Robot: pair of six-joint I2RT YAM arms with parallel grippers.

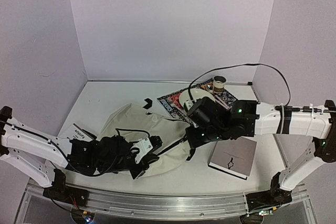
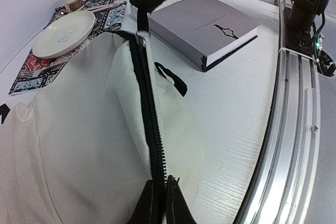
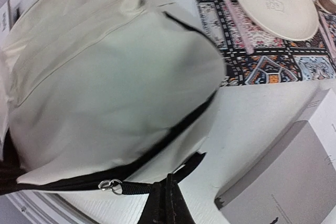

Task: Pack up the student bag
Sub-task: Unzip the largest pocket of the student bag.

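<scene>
Two grippers: I'm seeing both clamping onto the student bag.
Around the bag: a grey box is lying just right of it; a patterned mat carrying a plate is sitting behind it.
Left gripper: pinching the zipper trim at the bag's near edge.
Right gripper: clenching the zipper's black pull at the bag's right side.
Bag: lying on the table, its zipper taut between both grippers.

Plain pale lilac walls enclose a white table with an aluminium front rail.
</scene>
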